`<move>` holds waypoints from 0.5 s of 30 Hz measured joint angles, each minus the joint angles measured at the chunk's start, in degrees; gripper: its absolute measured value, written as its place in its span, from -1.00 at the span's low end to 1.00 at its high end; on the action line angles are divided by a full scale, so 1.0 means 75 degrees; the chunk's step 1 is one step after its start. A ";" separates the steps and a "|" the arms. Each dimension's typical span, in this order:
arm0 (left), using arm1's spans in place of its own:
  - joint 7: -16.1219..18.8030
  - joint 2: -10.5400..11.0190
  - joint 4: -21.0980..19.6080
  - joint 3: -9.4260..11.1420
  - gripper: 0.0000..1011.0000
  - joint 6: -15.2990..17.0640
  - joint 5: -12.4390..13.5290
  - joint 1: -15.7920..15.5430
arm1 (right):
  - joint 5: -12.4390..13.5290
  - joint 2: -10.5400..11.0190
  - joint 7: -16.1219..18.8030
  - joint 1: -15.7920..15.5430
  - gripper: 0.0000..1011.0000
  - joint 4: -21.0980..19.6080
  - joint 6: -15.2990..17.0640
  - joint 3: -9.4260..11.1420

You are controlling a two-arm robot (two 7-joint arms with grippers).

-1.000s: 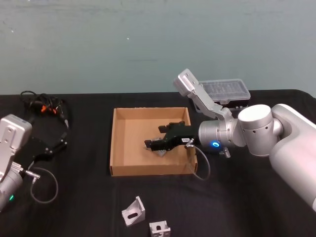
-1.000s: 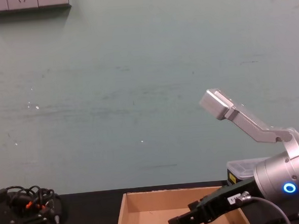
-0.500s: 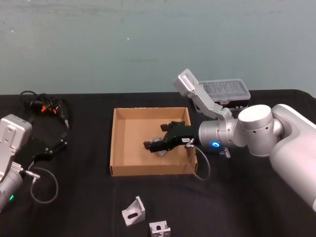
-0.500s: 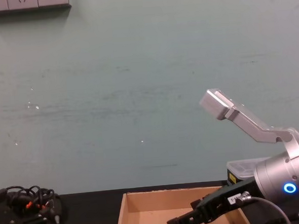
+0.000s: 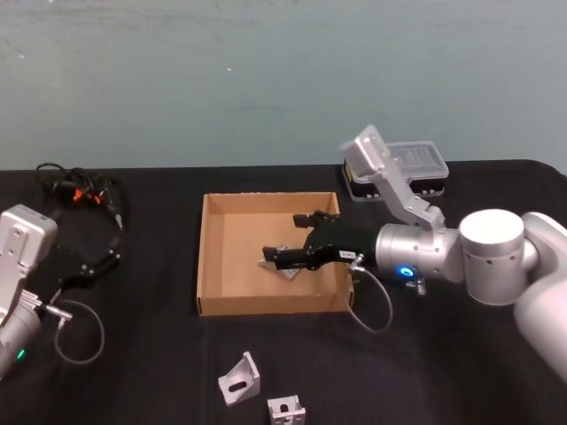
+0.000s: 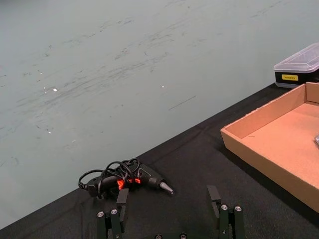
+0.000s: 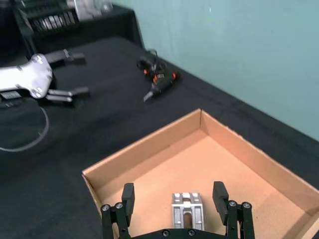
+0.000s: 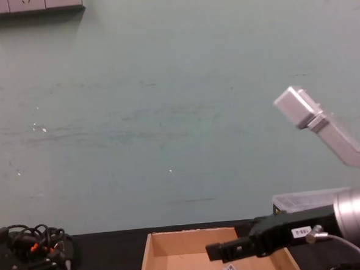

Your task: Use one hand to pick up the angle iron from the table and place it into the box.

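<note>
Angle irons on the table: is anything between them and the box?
Nothing visible. Both angle irons lie on bare table before the box's low near wall. The right gripper hangs open over a third one inside; the left gripper is parked at left.

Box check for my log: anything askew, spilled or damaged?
Nothing stands out. The box sits intact, one angle iron lying on its floor under the open right claw. Two more angle irons lie on the table in front; the left claw is parked left.
</note>
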 joint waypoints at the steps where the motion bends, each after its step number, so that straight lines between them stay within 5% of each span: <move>1: 0.0000 0.0000 0.0000 0.0000 0.98 0.0000 0.0000 0.0000 | 0.0047 0.0031 0.0000 -0.0060 0.98 -0.0073 -0.0063 0.0042; 15: 0.0000 0.0000 0.0000 0.0000 0.98 0.0000 0.0000 0.0000 | 0.0827 0.0986 0.0848 -0.0980 0.98 -0.1612 -0.1178 0.0325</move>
